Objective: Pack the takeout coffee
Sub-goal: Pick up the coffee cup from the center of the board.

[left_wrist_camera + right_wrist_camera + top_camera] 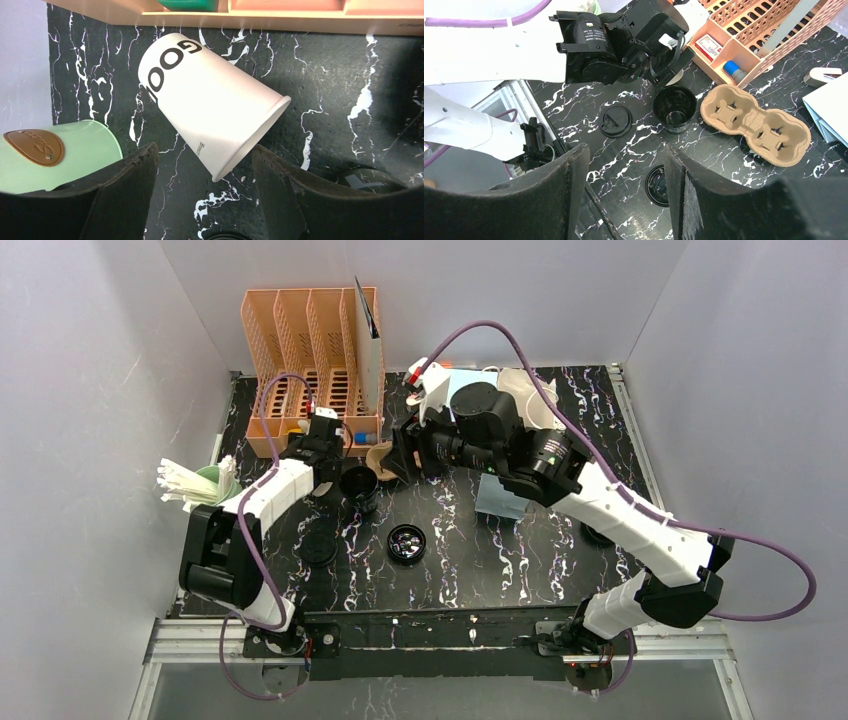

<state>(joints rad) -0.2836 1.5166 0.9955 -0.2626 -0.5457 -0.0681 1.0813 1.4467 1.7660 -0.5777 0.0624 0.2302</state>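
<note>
Room: bare tabletop point(470, 550) runs along the carrier point(755, 124).
Count: one dark cup point(674, 107), two black lids point(615, 120) point(657, 185), one white cup point(210, 100).
Cup: upright, lidless, empty, just beside the carrier's end.
Lids: loose, beyond the cup from the carrier.
Carrier: both wells empty.
Left: left gripper point(204, 150) fingers apart, at the tipped white cup.
Right: right gripper point(625, 150) fingers apart, empty.

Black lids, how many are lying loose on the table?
2 in plain view: one lid beside the left arm, another lid mid-table, right of it. The right arm may hide more.
</note>
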